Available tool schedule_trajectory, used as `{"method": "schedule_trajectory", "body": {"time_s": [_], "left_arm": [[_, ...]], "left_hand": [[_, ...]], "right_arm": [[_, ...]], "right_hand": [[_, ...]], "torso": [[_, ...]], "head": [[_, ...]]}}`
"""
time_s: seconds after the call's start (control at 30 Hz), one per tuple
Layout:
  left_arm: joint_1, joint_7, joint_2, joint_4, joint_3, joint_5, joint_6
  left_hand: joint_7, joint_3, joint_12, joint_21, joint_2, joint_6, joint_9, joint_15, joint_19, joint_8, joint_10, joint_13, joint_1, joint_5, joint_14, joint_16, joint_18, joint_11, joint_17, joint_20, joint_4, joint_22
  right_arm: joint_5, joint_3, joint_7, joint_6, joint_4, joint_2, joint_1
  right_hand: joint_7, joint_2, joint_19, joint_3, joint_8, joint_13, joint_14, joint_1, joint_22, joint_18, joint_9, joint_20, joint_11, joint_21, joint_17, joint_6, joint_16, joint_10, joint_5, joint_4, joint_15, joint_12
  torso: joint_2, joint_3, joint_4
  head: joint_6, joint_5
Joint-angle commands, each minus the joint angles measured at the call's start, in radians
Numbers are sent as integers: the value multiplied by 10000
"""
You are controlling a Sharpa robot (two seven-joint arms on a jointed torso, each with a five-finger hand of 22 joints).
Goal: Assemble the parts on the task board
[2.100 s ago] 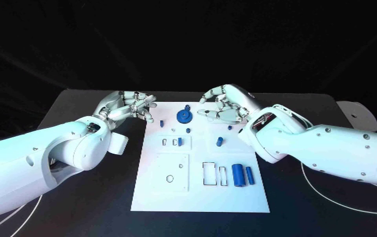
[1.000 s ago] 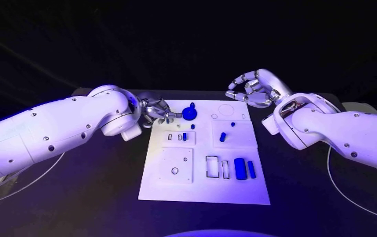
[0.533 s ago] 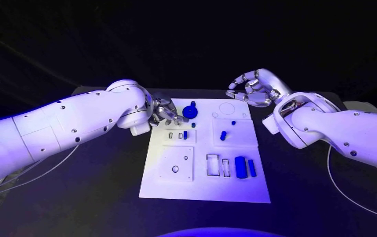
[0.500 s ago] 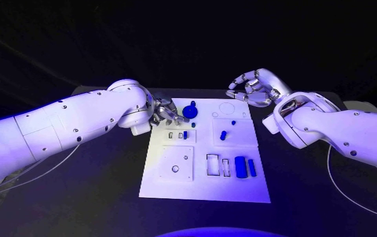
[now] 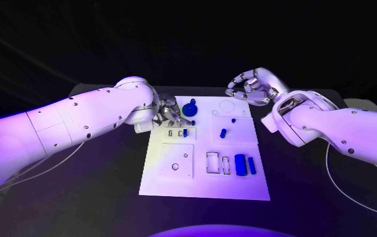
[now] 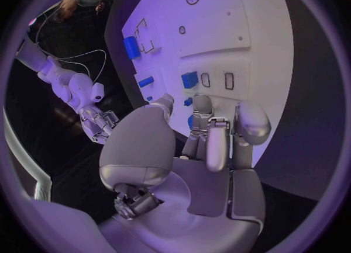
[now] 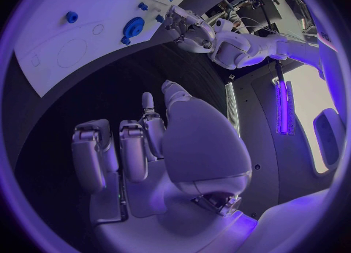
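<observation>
Your task board (image 5: 206, 185) is a flat white plate lying mid-table, cut with rectangular and round recesses. Near its far edge sits a blue toothed wheel (image 5: 189, 110), with small blue pegs (image 5: 222, 134) scattered behind the middle and two blue blocks (image 5: 240, 164) standing by the slots at the near right.

Your left hand (image 5: 167, 113) reaches over the board's far-left edge, its smooth silver fingers curled down just beside the wheel; you cannot tell whether they grip anything. Your right hand (image 5: 251, 90) hangs beyond the board's far-right corner, fingers curled inward around nothing.

The black table (image 5: 102, 193) lies bare on both sides of the board.
</observation>
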Motion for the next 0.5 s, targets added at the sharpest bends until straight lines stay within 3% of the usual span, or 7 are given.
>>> {"method": "schedule_trajectory", "body": {"time_s": [0.03,0.5], "left_arm": [[13,-124,60,-37,3,-247,854],[2,-152,388,-366,-7,-321,996]], "left_hand": [[5,38,10,27,82,-78,15,-23,42,38,-114,-63,-40,13,813,40,-200,8,1719,10,18,-1],[16,30,45,61,90,-108,36,-10,56,56,-120,-22,-68,8,816,56,-212,18,1744,19,16,65]], "right_arm": [[-145,-4,-48,170,-18,35,-19],[-140,-9,-29,176,-45,88,-50]], "right_hand": [[1,-67,1047,41,69,900,983,-46,2630,-70,18,-81,-54,44,2322,-50,-44,-9,43,-1,-49,-25],[1,-67,1047,41,69,900,983,-46,2630,-70,18,-81,-54,44,2322,-50,-44,-9,43,-1,-49,-25]], "torso": [[0,8,2],[16,-1,-14]], "head": [[-9,-7],[-36,7]]}}
